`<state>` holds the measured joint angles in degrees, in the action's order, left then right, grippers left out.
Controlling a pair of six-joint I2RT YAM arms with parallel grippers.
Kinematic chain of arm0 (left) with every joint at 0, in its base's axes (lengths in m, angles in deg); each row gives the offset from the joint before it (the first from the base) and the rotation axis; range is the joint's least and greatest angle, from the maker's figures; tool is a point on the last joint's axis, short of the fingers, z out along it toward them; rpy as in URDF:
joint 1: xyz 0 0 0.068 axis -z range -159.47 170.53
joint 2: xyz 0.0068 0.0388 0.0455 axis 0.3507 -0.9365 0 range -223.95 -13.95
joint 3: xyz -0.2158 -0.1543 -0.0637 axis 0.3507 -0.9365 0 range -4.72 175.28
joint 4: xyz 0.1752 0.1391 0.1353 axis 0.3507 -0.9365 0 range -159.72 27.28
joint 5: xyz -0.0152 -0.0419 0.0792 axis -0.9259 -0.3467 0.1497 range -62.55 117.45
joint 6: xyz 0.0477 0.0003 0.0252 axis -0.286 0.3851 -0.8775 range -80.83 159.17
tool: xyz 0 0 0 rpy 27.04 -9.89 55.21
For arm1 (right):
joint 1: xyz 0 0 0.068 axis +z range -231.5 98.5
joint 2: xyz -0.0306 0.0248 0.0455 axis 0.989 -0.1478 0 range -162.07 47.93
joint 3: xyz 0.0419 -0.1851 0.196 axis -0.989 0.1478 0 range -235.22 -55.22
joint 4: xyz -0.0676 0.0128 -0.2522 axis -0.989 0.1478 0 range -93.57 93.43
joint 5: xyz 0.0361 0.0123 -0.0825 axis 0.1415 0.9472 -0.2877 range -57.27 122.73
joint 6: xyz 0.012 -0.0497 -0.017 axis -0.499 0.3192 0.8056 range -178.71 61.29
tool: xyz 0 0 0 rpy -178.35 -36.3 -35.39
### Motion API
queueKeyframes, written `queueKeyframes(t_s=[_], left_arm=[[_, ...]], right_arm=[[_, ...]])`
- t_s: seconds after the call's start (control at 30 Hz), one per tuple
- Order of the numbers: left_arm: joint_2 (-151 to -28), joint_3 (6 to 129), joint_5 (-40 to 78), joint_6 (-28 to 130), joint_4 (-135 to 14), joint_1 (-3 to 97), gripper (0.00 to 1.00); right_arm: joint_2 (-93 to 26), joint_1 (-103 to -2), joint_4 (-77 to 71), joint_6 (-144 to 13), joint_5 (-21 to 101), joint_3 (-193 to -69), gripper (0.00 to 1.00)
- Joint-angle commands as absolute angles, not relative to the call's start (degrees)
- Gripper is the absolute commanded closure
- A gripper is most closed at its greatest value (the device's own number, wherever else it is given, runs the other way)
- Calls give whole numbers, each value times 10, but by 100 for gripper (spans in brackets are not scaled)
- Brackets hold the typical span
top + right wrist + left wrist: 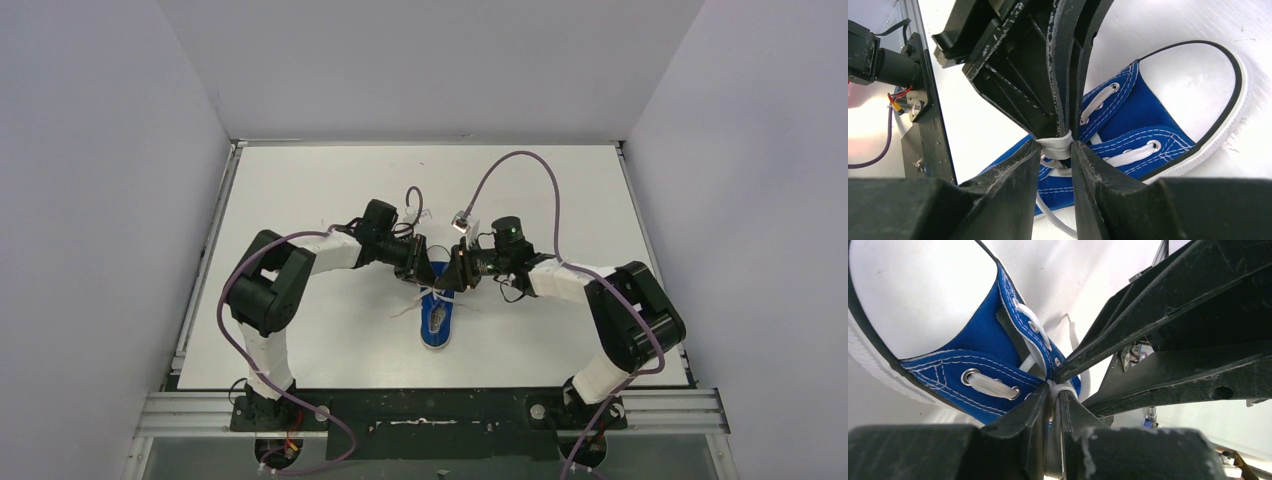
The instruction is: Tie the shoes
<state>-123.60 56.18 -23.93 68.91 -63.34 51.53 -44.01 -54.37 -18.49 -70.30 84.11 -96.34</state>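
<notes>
bolted at the near edge of the surface, two arms bend inward over a small blue sneaker lying just beyond and midway between their bases, sole down, its grey insole open to the overhead camera. over the sneaker's far end the two claws meet tip to tip. the left claw is pressed together on a strand of the white laces just above the eyelets. the right claw is closing on a small bunch of the same lacing from the opposite side, with the left claw's fingers already shut at the same spot. holding so close together appears meant to keep the crossing of the laces taut over the tongue while a knot or loop is formed. which step of the tying this is cannot be told from the views. loose lace ends trail onto the surface at either side of the sneaker. the sneaker itself looks unpinned, so a hard pull could likely drag or tip it. beyond the claws a purple cable arcs over the bare far stretch of the surface.
</notes>
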Motion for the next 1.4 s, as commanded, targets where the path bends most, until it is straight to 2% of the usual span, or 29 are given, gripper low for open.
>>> queueKeyframes(t_s=[0.0, 0.13, 0.3, 0.33, 0.5, 0.6, 0.77, 0.9, 1.2, 1.37], left_arm=[[-1238, 584, -264, 681, -624, 516, 89], [-1237, 581, -268, 682, -619, 516, 90], [-1231, 576, -269, 678, -623, 515, 87], [-1228, 576, -267, 673, -626, 513, 81], [-1207, 562, -263, 658, -655, 496, 62], [-1193, 555, -263, 653, -663, 488, 59], [-1180, 545, -259, 651, -665, 478, 58], [-1175, 546, -256, 657, -660, 475, 60], [-1159, 541, -251, 649, -681, 474, 92], [-1139, 531, -240, 646, -694, 474, 98]], right_arm=[[-457, -536, -230, -701, 848, -981, 69], [-461, -537, -233, -703, 842, -979, 71], [-453, -539, -221, -706, 836, -987, 100], [-447, -541, -214, -707, 832, -988, 100], [-417, -543, -175, -696, 819, -983, 100], [-413, -545, -163, -694, 818, -979, 100], [-406, -545, -162, -695, 815, -970, 100], [-410, -545, -157, -694, 815, -971, 100], [-395, -547, -106, -692, 793, -986, 100], [-353, -546, -40, -695, 741, -985, 100]])
